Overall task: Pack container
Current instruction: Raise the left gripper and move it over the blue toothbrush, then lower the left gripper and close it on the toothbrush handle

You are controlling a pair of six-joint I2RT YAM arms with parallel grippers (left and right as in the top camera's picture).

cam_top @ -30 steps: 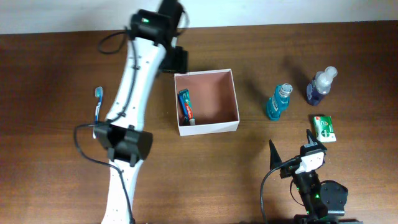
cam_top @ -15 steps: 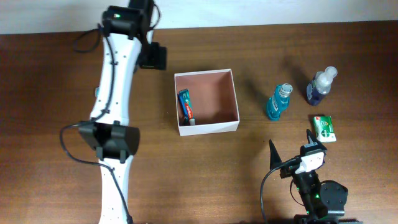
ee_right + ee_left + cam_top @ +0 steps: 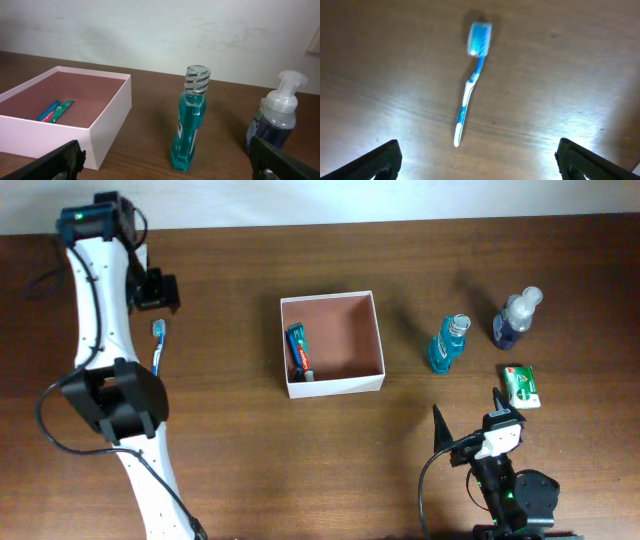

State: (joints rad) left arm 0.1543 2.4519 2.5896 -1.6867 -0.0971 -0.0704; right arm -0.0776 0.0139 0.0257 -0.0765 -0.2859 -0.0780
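Left tool (image 3: 477,150) wide open, empty, over toothbrush (image 3: 470,90); right tool (image 3: 467,405) also wide open, empty, but away from it.

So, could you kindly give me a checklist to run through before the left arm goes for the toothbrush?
1. The left pincer is open: ok.
2. The toothbrush lies flat on the table, roughly centred under the left pincer: ok.
3. Nothing touches the toothbrush: ok.
4. The container has bare floor beside the toothpaste: ok.
5. The right pincer is open, apart from the container: ok.
6. Height of the left pincer over the toothbrush: cannot tell.
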